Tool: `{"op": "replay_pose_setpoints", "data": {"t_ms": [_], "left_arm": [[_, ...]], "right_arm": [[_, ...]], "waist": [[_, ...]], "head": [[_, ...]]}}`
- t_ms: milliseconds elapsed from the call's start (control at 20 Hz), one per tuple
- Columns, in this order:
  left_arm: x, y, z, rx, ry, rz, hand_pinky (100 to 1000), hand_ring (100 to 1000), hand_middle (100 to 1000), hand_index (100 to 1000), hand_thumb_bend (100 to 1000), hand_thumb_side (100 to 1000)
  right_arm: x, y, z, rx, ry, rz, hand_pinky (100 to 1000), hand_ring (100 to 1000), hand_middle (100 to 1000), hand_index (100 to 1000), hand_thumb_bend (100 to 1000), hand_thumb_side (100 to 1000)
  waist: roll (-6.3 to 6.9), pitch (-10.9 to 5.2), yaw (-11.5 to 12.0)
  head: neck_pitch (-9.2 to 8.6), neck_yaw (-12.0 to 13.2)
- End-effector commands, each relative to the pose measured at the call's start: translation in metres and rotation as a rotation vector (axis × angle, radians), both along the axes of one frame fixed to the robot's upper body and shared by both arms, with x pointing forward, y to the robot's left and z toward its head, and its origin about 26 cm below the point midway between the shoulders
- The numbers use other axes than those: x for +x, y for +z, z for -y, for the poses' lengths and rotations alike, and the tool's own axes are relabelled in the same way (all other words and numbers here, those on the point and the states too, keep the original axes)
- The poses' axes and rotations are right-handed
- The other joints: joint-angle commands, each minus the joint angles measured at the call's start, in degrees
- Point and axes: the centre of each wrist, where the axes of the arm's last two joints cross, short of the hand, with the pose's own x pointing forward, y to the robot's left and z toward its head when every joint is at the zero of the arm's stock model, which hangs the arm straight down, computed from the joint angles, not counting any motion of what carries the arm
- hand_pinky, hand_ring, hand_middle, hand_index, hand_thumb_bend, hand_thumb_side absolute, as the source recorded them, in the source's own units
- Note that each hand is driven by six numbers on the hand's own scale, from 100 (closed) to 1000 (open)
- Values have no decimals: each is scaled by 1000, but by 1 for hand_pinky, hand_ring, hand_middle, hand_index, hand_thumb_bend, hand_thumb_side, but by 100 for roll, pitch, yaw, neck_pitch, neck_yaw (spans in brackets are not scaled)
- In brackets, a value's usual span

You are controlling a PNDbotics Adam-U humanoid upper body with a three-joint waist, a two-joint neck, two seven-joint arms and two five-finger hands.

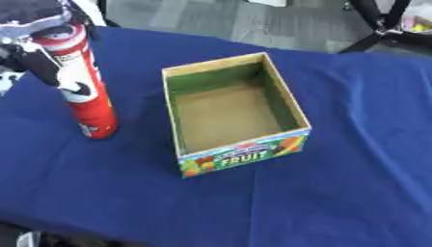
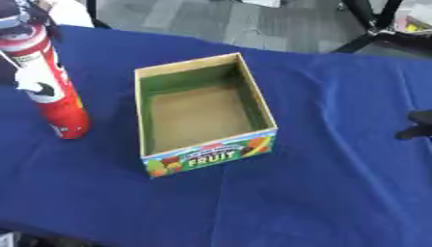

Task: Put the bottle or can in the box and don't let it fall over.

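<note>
Red can (image 1: 84, 82) stands upright, top leaning slightly left.

The robot's black left hand (image 1: 38, 60) enters from the upper left corner, fingers curled round a tall red cylindrical can (image 1: 87, 82). Only dark fingertips of the right hand (image 2: 418, 124) show at the right edge, apart from everything

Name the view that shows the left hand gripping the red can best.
The left eye view: the left hand shows there, fingers wrapped round the red can. The right eye view cuts most of the hand off at its left edge.
</note>
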Motion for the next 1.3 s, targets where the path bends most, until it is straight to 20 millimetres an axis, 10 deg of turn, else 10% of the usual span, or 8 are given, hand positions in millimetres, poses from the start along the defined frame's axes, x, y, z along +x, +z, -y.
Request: {"op": "replay_pose_setpoints", "data": {"t_ms": [50,1300], "left_arm": [[-7,19,2,-26,-10,52,100,100,100,150,443,100],[-20,99,55,-197,-202,222,100,100,100,144,346,100]], "right_arm": [[-2,8,3,-5,-2,24,1000,643,712,922,100,649],[-4,4,6,-15,-4,3,1000,642,711,922,100,648]], "waist": [[24,-100,8],[113,-211,24]], "head": [[27,13],[164,-54]]}}
